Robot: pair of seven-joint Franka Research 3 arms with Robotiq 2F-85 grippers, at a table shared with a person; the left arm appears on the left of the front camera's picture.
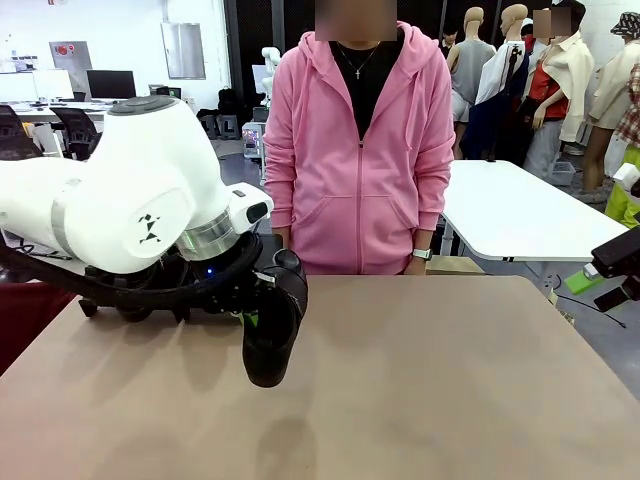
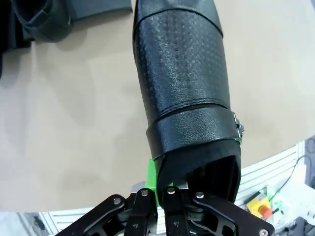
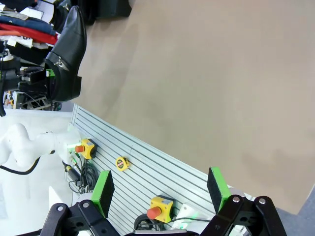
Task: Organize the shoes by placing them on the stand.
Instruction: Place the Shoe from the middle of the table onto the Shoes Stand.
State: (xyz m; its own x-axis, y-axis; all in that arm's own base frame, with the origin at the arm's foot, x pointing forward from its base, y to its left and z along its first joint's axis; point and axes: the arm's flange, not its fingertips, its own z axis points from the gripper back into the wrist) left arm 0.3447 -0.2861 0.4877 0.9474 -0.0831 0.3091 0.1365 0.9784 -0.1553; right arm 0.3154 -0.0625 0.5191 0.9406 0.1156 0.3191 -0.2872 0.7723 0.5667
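Front view: left arm reaches in across the near-left of the table [image 1: 450,380], wrist bent down. Left gripper [image 1: 256,318] is clamped on a black shoe [image 1: 272,345], held clear of the table, roughly level with its toe towards the far side. Dark stand [image 1: 100,303] shows low behind the arm, towards the left far edge, mostly hidden by it. A person in a pink hoodie stands at the far side, hands down. Right gripper [image 1: 622,262] sits off at the right edge, well apart from the shoe.

Left wrist view: shoe [image 2: 182,93] runs straight out from the gripper [image 2: 162,189]; green pad [image 2: 151,179] presses the heel opening. Stand [image 2: 101,9] lies beyond the toe, up-left; another shoe [image 2: 42,19] rests by it.

Right wrist view: right gripper [image 3: 160,191] is spread wide, holding nothing. Carried shoe [image 3: 66,54] appears far off.

Judgement: left arm is the nearer one; the shoe needs carrying over to the stand.
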